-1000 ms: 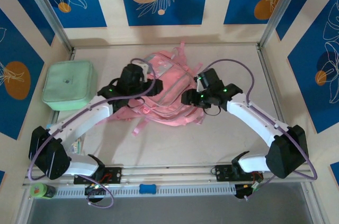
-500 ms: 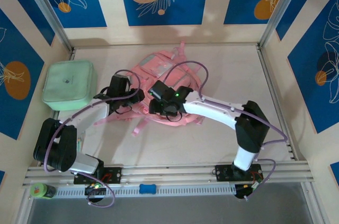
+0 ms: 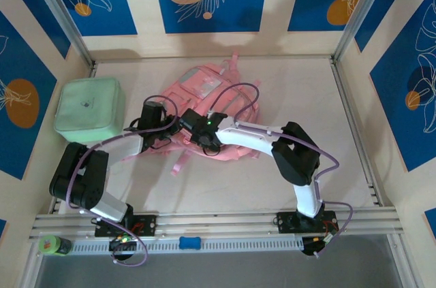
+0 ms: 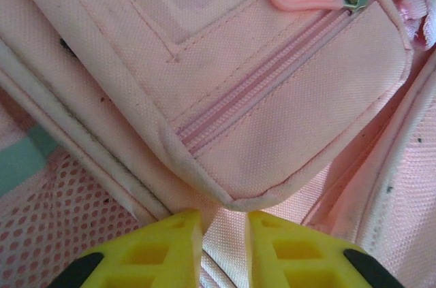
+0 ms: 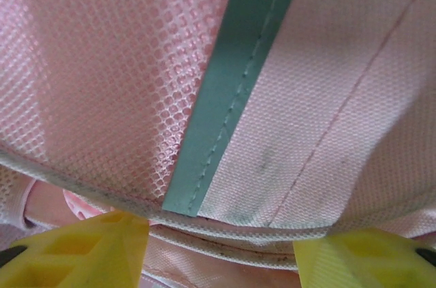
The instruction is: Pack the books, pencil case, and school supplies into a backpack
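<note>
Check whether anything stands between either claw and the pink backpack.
Nothing visible does. The left claw sits right against the pink fabric child's backpack, at the corner of its zipped front pocket. The right claw, fingers wide apart, is close against the backpack's mesh panel and mint-green strip. No other object lies between.

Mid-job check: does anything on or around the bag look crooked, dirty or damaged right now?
The backpack lies slanted on the table, its straps sprawled loose toward the near edge. In the right wrist view, dark smudges mark the fabric beside the green strip. No tear or spill shows.
</note>
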### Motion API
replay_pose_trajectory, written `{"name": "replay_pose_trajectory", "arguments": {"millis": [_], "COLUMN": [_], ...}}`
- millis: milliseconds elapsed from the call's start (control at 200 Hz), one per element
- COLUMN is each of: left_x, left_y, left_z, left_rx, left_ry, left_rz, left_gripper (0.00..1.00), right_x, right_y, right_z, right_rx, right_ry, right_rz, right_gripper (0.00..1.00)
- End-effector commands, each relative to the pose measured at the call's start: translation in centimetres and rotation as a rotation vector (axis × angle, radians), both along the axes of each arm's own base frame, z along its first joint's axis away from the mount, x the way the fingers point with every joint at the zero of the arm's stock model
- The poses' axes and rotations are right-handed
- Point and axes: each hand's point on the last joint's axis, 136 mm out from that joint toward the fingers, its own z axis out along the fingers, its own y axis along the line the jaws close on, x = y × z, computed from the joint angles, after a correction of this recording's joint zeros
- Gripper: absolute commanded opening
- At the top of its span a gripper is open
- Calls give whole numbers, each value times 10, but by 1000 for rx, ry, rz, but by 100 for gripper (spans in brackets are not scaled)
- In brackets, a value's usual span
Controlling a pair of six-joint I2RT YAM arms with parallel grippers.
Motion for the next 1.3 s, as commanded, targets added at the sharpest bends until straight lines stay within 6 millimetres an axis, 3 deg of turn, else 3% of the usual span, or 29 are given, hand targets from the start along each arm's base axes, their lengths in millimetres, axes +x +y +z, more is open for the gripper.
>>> {"name": "replay_pose_trajectory", "arguments": {"millis": [0, 100, 160, 280, 410, 590, 750, 870, 1005, 1181, 1296], "left_x": [-5, -11, -13, -20, -24, -22, -19, -23, -25, -32, -38], "left_y": [-1, -4, -9, -1, 8, 16, 14, 4, -5, -15, -18], "left_z": [-14, -23, -27, -39, -54, -65, -54, -49, -44, -34, -26], "left_rx": [-26, -41, -60, -25, 19, 64, 80, 70, 31, 14, 15], "left_ry": [38, 54, 67, 84, 120, 149, 105, 92, 74, 60, 50], "left_rz": [2, -7, -33, -8, 17, 40, 29, 4, 6, -21, -18], "left_gripper": [22, 21, 19, 18, 15, 13, 12, 12, 12, 12, 13], "right_x": [19, 26, 31, 26, 17, -5, -22, -17, -5, -4, -9], "right_y": [-1, 1, 5, -17, -32, -64, -86, -63, -45, -21, -24], "right_z": [19, 23, 14, -11, -26, -16, -11, -9, 2, 28, 33], "right_rx": [-3, -11, -47, -192, -250, -303, -285, -154, -130, -95, -95], "right_ry": [-115, -155, -146, -58, -23, -23, -30, -31, -65, -178, -212], "right_rz": [-115, -115, -92, -136, -131, -121, -41, 78, 153, 371, 502], "right_gripper": [60, 61, 61, 61, 58, 52, 44, 39, 35, 41, 44]}}
